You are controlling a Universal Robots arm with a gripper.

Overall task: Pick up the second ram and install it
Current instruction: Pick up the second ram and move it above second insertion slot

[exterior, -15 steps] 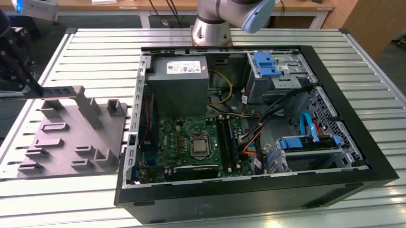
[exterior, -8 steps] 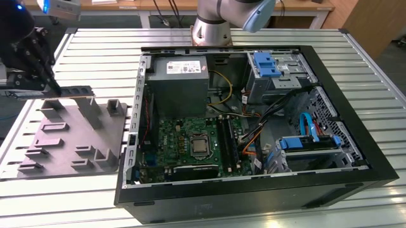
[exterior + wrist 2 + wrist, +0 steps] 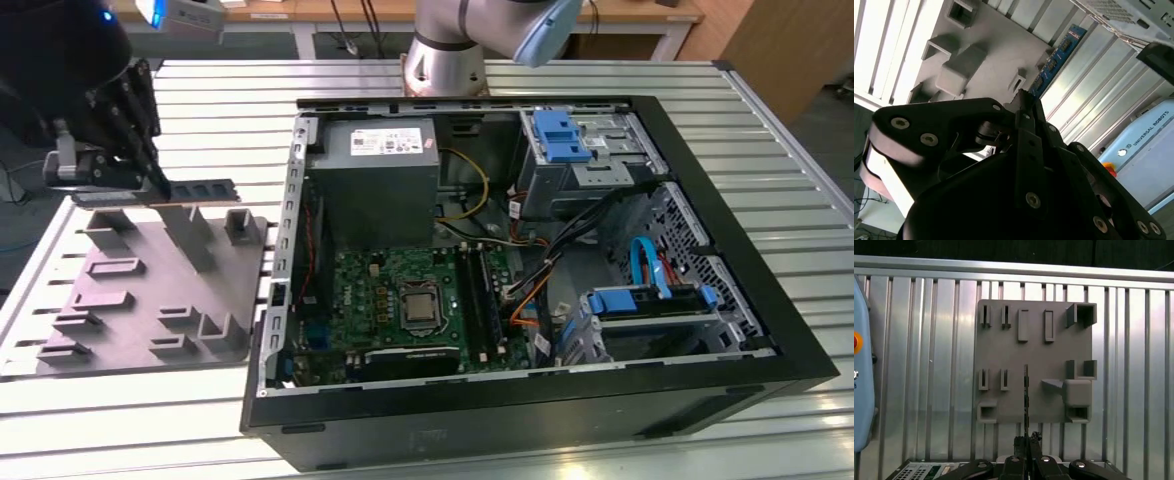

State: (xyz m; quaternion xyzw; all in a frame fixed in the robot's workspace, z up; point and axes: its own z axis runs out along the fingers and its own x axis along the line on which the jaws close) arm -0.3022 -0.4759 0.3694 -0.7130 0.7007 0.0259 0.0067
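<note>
The ram [image 3: 200,191] is a thin dark stick, clamped near its middle in my claw [image 3: 158,186], which is closed on it. In the exterior view it sticks out level from the claw, in the air and clear of everything. In the first wrist view it shows edge-on as a narrow dark line [image 3: 1025,390] running out from the claw [image 3: 1026,442].

Directly below the claw lies the grey tray [image 3: 134,300], its raised blocks not touching the stick.

I judge the pick-up done and the install not yet begun. The open case [image 3: 694,330] sits well apart from the claw, on the far side of the tray. Inside it is the green board [image 3: 387,300] with its long slots [image 3: 470,295]. Installing would call for keeping the stick square in my grip and lining its edge up with a free slot. I cannot tell which slot is free.

Everything rests on a ribbed metal counter [image 3: 120,420]. My arm's base [image 3: 447,60] stands at its far edge, and beyond it are wooden benches [image 3: 641,15].
</note>
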